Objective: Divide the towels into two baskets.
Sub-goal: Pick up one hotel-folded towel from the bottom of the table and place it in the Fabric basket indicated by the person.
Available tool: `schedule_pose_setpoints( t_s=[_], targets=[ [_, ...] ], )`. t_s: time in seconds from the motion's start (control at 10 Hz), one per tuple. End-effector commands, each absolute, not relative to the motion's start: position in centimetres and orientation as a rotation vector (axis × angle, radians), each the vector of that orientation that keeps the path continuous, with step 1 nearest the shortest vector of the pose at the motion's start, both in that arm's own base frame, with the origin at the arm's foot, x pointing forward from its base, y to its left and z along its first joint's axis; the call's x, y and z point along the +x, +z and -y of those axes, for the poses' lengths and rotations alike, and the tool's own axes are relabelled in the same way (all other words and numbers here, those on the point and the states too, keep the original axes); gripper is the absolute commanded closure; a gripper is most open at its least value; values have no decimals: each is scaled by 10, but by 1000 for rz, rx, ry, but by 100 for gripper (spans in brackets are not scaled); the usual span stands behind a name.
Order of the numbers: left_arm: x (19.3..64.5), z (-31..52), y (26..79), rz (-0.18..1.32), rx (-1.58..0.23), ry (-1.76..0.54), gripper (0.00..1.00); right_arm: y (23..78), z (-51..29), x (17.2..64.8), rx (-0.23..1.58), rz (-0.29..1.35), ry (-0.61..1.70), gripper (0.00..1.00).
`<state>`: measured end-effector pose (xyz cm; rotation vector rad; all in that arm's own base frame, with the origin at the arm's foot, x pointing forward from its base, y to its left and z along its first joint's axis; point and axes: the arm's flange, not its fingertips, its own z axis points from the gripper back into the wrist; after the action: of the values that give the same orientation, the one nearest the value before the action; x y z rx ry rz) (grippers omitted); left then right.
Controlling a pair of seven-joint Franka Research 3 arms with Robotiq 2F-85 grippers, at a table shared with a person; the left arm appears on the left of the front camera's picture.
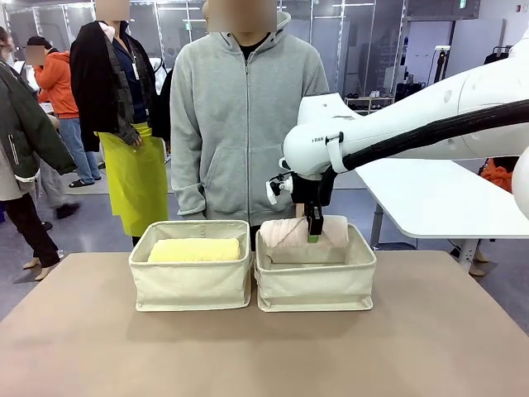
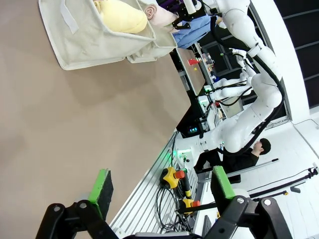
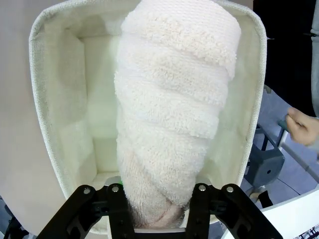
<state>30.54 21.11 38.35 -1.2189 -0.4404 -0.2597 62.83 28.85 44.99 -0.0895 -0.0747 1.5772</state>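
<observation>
Right wrist view: right pincer (image 3: pixel 158 209) pinching pale pink towel (image 3: pixel 174 114); left wrist view: left pincer (image 2: pixel 162 186) spread.

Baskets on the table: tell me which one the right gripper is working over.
The basket on the robot's right. The right gripper, shut on the pale pink towel, hangs over it; the other basket holds the yellow towel.

Right hand (image 3: pixel 158 209) grips pale pink towel (image 3: pixel 172 104) over basket (image 3: pixel 45 124).
</observation>
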Motion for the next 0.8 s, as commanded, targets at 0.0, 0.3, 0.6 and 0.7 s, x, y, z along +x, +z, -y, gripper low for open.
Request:
schedule_pose_setpoints(
  t_s=[0.0, 0.3, 0.6, 0.7],
  targets=[
    [303, -212, 387, 443, -1231, -252, 0, 445, -286, 627, -85, 64, 1574, 63],
    [303, -212, 387, 443, -1231, -252, 0, 437, -285, 640, -55, 85, 1580, 63],
    [303, -212, 387, 443, -1231, -252, 0, 424, -282, 648, 11, 61, 1587, 0],
    [303, -212, 387, 443, -1231, -252, 0, 424, -283, 646, 2, 41, 1587, 0]
  ],
)
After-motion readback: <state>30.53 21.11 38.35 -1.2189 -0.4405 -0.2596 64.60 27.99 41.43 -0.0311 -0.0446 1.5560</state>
